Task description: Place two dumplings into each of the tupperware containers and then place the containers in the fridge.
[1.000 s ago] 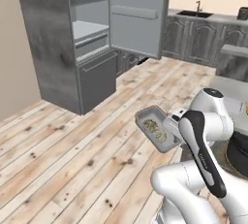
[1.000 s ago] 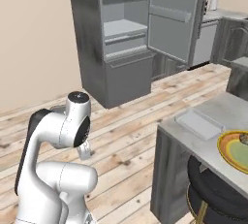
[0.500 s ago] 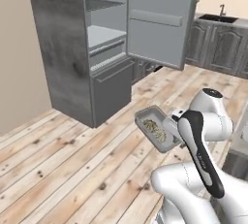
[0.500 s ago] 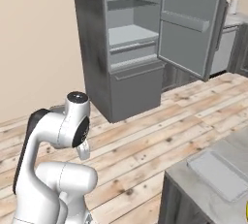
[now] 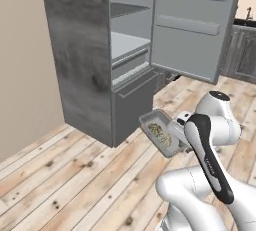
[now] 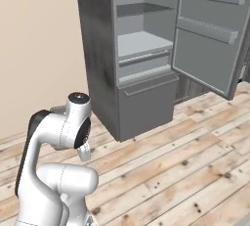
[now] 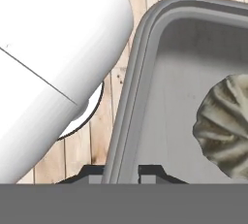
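Note:
A pale grey tupperware container (image 5: 149,118) hangs in the air in front of the open fridge (image 5: 85,60), about level with its drawer front (image 5: 134,106). Mottled tan dumplings (image 5: 159,132) lie inside it. My gripper (image 5: 175,135) is shut on the container's near rim. In the hand view the rim (image 7: 138,77) runs down between my two fingertips (image 7: 150,170), and my gripper (image 7: 121,171) pinches it; one dumpling (image 7: 227,126) rests on the tray floor at the right. The right base view shows the fridge (image 6: 97,49) ahead of the arm, its shelves bare.
The fridge door (image 5: 195,25) stands swung open to the right, with door shelves (image 6: 210,29) on its inside. A beige wall (image 5: 25,75) lies left of the fridge. Dark cabinets (image 5: 245,50) stand behind the door. Wooden floor (image 6: 185,171) stretches in front.
The base has driven closer to the fridge, so the fridge looms larger and more central in both base views. The container stays in my gripper, unchanged relative to the arm.

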